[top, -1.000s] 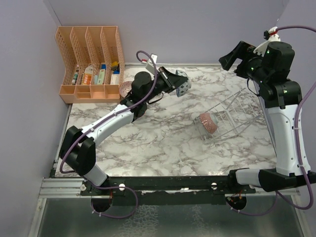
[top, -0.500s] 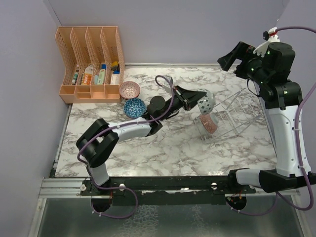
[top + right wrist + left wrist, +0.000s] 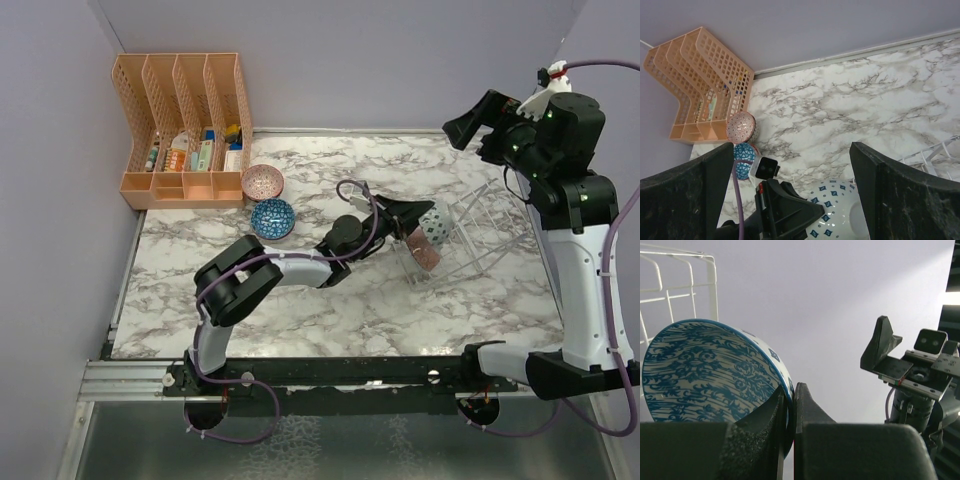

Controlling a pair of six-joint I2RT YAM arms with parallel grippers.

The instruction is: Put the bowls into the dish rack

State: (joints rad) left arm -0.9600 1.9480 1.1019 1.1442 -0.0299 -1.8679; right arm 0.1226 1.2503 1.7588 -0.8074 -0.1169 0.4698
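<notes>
My left gripper (image 3: 420, 216) is shut on the rim of a white bowl with a blue patterned inside (image 3: 705, 370), held at the open end of the clear wire dish rack (image 3: 485, 232). The same bowl shows from outside, white with blue diamonds, in the right wrist view (image 3: 840, 210). A pink-red bowl (image 3: 424, 250) stands in the rack. A pink bowl (image 3: 263, 182) and a blue bowl (image 3: 272, 217) sit on the table by the orange organizer. My right gripper (image 3: 478, 125) is open and empty, high above the rack.
An orange slotted file organizer (image 3: 185, 130) with small items stands at the back left. Purple walls enclose the left and back. The marble table (image 3: 330, 300) runs to the front rail.
My left arm has swung right from the back left, carrying the bowl across the table to the rack's open end. The right arm has barely moved.
</notes>
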